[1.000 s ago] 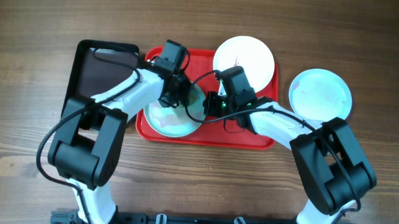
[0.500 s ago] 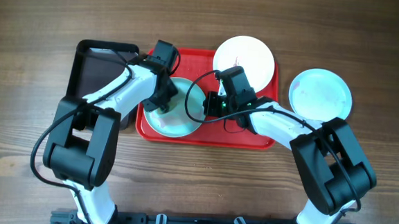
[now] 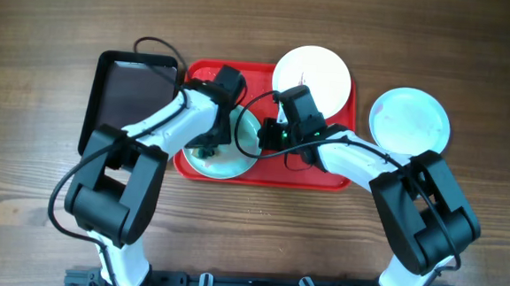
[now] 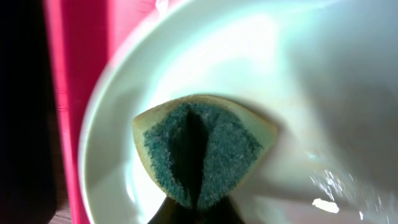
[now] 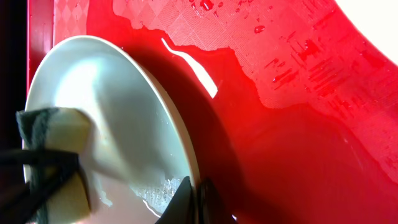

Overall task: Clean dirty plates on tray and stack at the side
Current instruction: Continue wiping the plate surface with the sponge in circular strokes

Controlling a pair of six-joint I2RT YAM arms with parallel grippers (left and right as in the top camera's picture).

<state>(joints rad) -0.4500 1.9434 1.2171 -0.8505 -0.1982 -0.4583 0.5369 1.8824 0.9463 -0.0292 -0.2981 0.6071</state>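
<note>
A pale mint plate point(image 3: 232, 155) sits tilted on the red tray point(image 3: 319, 175), its right rim lifted. My right gripper point(image 3: 267, 135) is shut on that rim point(image 5: 189, 163). My left gripper point(image 3: 211, 143) is shut on a folded green and yellow sponge point(image 4: 200, 149) and presses it against the inside of the plate point(image 4: 298, 74). The sponge also shows in the right wrist view point(image 5: 53, 140). A white plate point(image 3: 312, 74) with a small dark mark lies at the tray's far right. A second mint plate point(image 3: 409, 119) lies on the table to the right of the tray.
A black tray point(image 3: 127, 95) lies just left of the red tray. The red tray's floor is wet with water drops point(image 5: 249, 37). Bare wooden table point(image 3: 37, 85) surrounds both trays.
My left gripper has moved the sponge across the mint plate, toward its near side. The right gripper has held the rim still.
</note>
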